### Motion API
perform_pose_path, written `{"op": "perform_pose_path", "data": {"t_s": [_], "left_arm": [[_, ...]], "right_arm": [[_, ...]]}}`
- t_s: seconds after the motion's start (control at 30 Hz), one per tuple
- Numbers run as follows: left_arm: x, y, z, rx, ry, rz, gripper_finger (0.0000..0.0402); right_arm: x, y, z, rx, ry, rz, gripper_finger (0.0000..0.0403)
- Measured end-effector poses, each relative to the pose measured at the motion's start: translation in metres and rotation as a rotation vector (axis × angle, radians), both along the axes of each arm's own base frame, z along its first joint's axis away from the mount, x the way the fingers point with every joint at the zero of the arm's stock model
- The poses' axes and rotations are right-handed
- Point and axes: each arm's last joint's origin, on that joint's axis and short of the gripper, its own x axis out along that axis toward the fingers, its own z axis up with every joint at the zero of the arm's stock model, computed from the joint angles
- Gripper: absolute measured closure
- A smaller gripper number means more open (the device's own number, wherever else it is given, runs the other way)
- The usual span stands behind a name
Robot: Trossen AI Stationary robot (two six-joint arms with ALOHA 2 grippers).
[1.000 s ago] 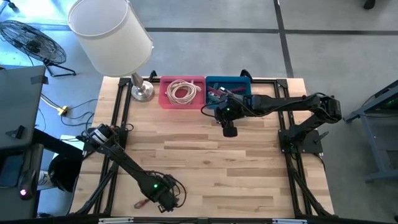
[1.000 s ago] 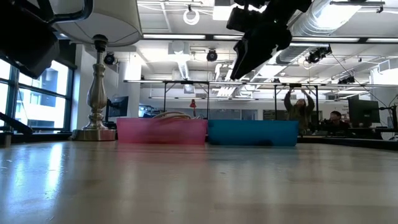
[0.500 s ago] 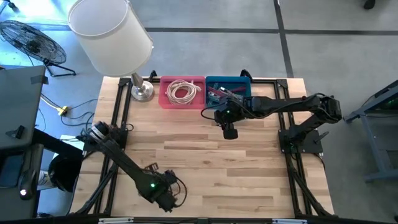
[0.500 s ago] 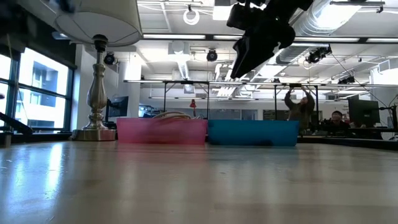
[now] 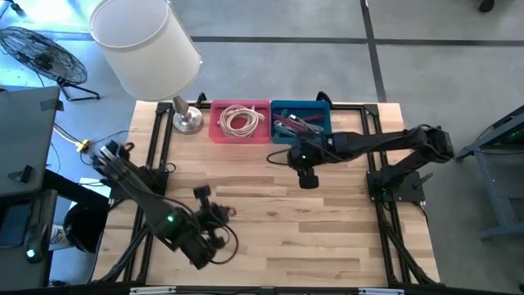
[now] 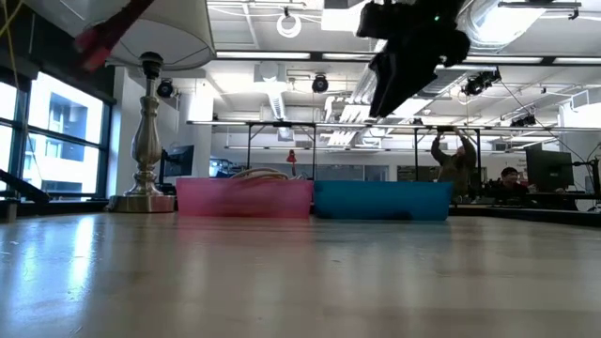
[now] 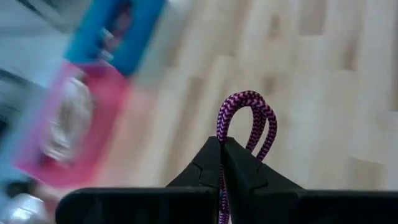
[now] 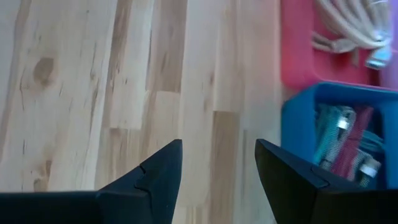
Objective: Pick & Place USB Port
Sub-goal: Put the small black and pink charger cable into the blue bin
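A loop of purple-and-black braided USB cable (image 7: 247, 121) stands up between the pressed-together fingers of the left gripper (image 7: 222, 163), which pinches it just below the bend. In the high view that left gripper (image 5: 202, 197) is lifted off the light wooden plank surface (image 5: 270, 238), with the arm folded: its dark links run from the base at the surface's left edge down to an elbow near the front, then back up to the wrist. Ahead of the gripper, well apart, sit a pink rectangular plastic bin (image 5: 240, 121) holding a coil of white cable (image 5: 239, 120) and, touching its side, a blue rectangular plastic bin (image 5: 301, 120) with several cables (image 5: 292, 123) inside.

The right gripper (image 5: 306, 176) hangs above the surface just in front of the blue bin, its arm folded, running from the right edge out to an elbow beyond it and back left to the gripper; its fingers (image 8: 151, 177) are spread with nothing between them.

A metal-stemmed lamp with a white drum shade (image 5: 146, 45) stands beside the pink bin.
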Motion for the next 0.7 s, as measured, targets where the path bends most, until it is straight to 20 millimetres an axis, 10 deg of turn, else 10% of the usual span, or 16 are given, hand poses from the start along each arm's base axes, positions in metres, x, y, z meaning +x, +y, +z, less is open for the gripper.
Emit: {"op": "perform_pose_path", "data": {"t_s": [0.37,0.7], "left_arm": [[-0.041,0.057,0.031,0.291,-0.166,-0.058,0.0402],[-0.027,0.104,0.024,0.256,-0.575,-0.44,0.0401]], "right_arm": [[-0.053,0.053,0.063,-0.051,-0.271,-0.016,0.0208],[-0.064,0.078,0.092,-0.011,-0.498,0.186,0.0208]]}}
